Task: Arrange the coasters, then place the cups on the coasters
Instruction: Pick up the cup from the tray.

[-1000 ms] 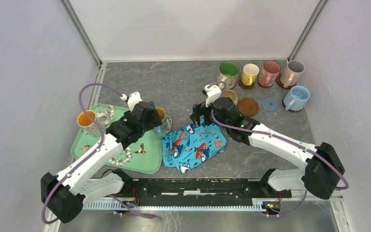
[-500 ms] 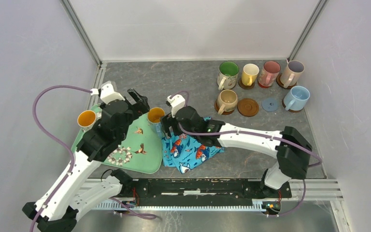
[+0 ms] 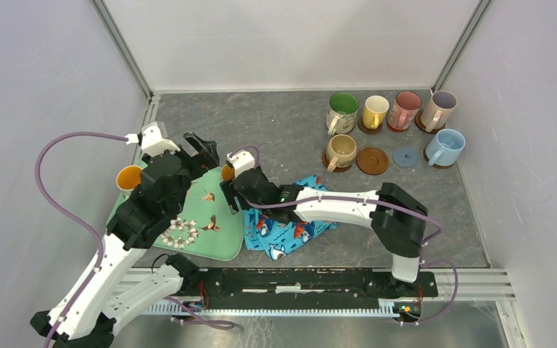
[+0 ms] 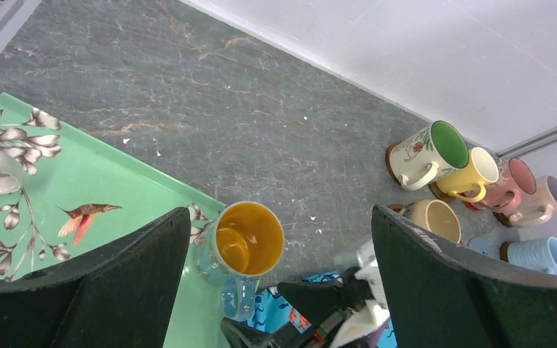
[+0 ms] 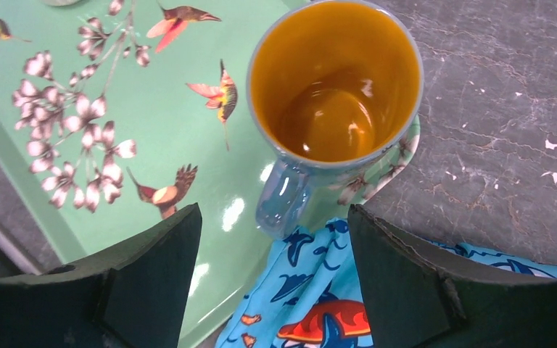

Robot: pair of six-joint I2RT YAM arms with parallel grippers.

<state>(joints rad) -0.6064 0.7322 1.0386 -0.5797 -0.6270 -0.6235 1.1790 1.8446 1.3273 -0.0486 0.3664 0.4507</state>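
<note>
The left arm (image 3: 120, 243) rises from its base at the near left corner and leans forward over the green tray (image 3: 223, 243); its wrist bends so that the left gripper (image 3: 200, 145) points nearly level, high up near the tray's far edge, jaws spread wide and holding nothing. The right arm (image 3: 337, 203) folds sharply at the elbow and stretches its forearm leftward, low across the fish-print cloth (image 3: 290, 230); the right gripper (image 5: 272, 239) hangs just short of an orange-lined mug (image 3: 226, 172), jaws apart and empty. In the right wrist view the mug's blue handle (image 5: 277, 201) points toward the gap between the fingers (image 5: 138, 283) without touching them.

That mug stands upright on the tray's far right corner, just beside the cloth; a second orange-lined mug (image 3: 128, 177) stands at the tray's left side, partly behind the left arm.

At the far right of the table (image 3: 275, 127) six mugs stand on coasters. The back row holds a green-lined mug (image 3: 343, 109), a yellow mug (image 3: 375, 110), a pink mug (image 3: 407, 107) and a lilac-lined mug (image 3: 441, 105); a beige mug (image 3: 343, 150) and a light blue mug (image 3: 447, 145) stand in front. Between those two lie a bare brown coaster (image 3: 372, 160) and a bare blue-grey coaster (image 3: 406, 155).
</note>
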